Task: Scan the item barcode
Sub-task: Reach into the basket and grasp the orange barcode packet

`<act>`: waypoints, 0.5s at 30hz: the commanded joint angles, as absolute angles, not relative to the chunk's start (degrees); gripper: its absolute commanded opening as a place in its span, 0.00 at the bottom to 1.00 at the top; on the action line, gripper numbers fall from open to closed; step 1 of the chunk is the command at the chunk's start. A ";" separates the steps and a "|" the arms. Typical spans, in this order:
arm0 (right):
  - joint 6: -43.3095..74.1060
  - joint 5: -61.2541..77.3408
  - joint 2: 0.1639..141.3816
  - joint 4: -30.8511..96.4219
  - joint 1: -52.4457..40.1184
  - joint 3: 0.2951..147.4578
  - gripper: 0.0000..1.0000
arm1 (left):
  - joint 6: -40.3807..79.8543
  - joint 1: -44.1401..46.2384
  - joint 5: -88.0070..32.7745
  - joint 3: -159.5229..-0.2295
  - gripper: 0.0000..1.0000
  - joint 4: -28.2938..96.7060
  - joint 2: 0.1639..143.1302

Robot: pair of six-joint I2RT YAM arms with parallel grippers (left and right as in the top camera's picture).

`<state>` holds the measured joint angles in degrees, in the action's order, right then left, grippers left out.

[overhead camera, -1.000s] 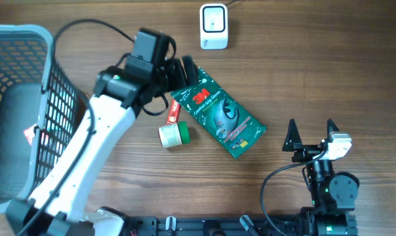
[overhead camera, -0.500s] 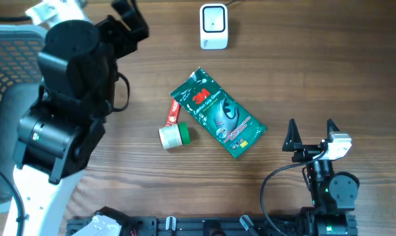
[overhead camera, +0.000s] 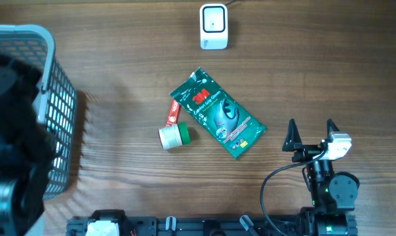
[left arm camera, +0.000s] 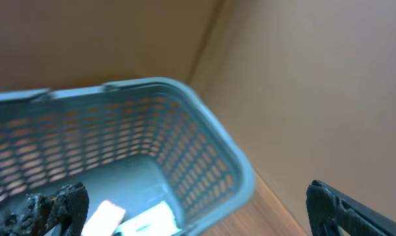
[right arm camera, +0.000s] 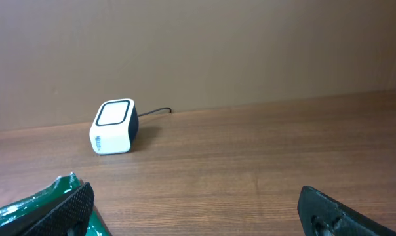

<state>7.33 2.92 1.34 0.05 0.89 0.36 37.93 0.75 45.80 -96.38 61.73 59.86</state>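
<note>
We see the green plastic glove packet (overhead camera: 217,113) lying flat at the centre of the wooden desk (overhead camera: 316,59), with the white box-shaped scanner (overhead camera: 213,26) at its 12 o'clock. The right end effector (overhead camera: 311,128), at the packet's 4 o'clock, is released and empty. The left end effector (left arm camera: 195,196) is also released, above the grey-blue plastic basket (left arm camera: 185,141) at 9 o'clock.

I see a brown worktop (overhead camera: 316,65) with a fine wood grain. On the far side, the scanner (overhead camera: 213,26) is white with a black-rimmed window. The packet (overhead camera: 217,113) is deep green with a red logo and pale print. The small bottle (overhead camera: 174,136) is white with a green end, and the small packet beside it is red. On the left, the basket (overhead camera: 60,131) is a pale blue-grey lattice. The right claw (overhead camera: 311,123) is black.
</note>
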 commanded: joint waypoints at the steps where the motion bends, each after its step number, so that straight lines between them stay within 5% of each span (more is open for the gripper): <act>1: 7.60 2.61 1.34 -0.08 0.60 0.30 1.00 | 42.92 -4.99 42.11 -96.82 1.00 64.60 58.04; 15: 7.62 2.61 1.34 -0.08 0.60 0.30 1.00 | 43.79 -19.88 39.11 -96.66 1.00 67.57 68.01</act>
<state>7.33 2.92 1.34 0.05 0.89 0.36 42.24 -14.70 40.36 -96.42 67.75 63.59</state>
